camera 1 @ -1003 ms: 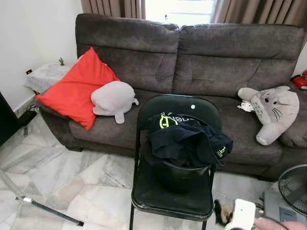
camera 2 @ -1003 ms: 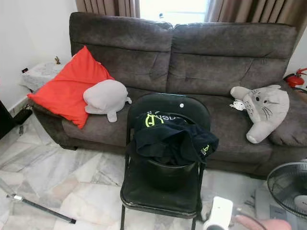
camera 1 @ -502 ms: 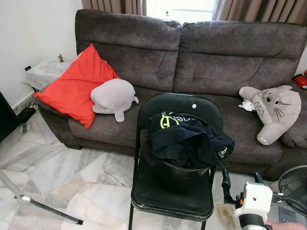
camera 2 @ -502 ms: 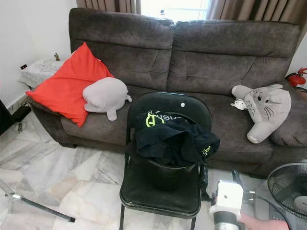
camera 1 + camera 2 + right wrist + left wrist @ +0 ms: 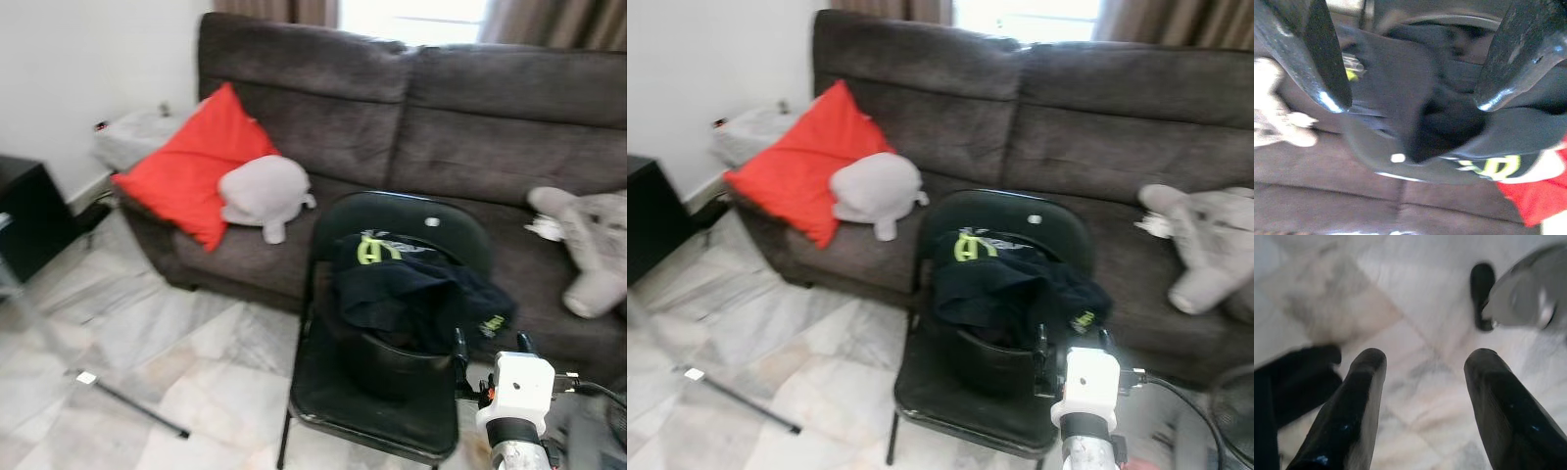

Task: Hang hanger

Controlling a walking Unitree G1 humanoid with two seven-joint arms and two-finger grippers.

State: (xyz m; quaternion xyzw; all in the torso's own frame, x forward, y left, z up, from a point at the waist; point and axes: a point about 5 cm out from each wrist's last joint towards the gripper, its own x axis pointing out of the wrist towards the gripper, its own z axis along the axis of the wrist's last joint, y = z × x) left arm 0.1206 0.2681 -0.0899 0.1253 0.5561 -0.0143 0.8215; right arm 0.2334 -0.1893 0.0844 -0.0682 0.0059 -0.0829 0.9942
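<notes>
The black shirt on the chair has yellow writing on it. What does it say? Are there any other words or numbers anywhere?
Black shirt, big yellow-green and white print near the top: too blurred to read.
Black shirt, small yellow-green mark by its lower right edge: too small and blurred to read.
Folding chair, white dot on the backrest: a dot, no letters.
No other words or numbers can be read.
</notes>
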